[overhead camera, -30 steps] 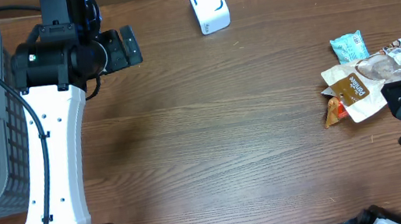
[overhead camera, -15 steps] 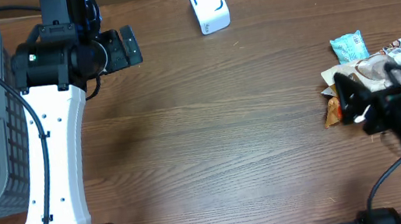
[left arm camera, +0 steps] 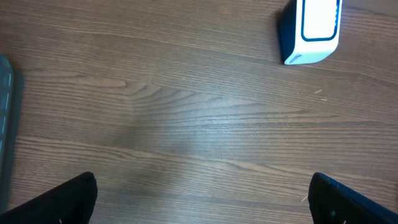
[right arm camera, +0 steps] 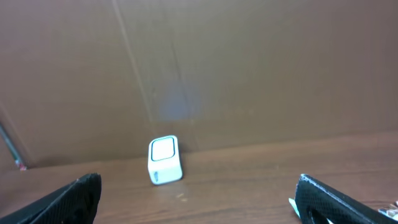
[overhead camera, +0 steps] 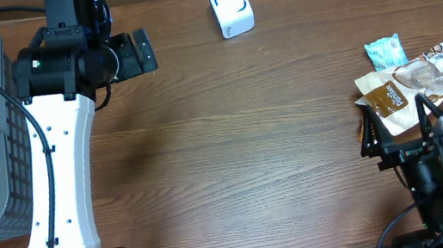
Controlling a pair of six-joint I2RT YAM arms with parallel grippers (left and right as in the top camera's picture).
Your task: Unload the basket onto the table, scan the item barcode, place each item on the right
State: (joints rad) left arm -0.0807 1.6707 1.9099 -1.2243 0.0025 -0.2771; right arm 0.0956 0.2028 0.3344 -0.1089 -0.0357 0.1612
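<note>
Two grippers are seen fully spread, and nothing is held by either. Nearest the robot's base, the right gripper is placed well to the right of the barcode scanner and far nearer than it. Its jaws are pointed toward the far side, so that in the right wrist view only the scanner and a cardboard wall are framed between the fingertips, and only edges of packets are shown by the right fingertip.

Just beyond that gripper, also right of the scanner, a heap of snack packets is laid on the wooden table. A tan packet with a brown label is set at the heap's near left, closest to the open jaws. A clear packet with a red tip is lapped over it, and a teal packet is laid at the far side. The heap's long axis is judged to run from near left to far right, slantwise across the line along which the gripper is aimed. No barcode can be made out on any packet.

Farthest off, the scanner is stood near the back edge. The left gripper is held near it on its left at about the same depth, well apart from the heap. The right arm is therefore judged much the nearer, and a downward tip of its wrist onto the tan packet is expected to be needed first.
</note>
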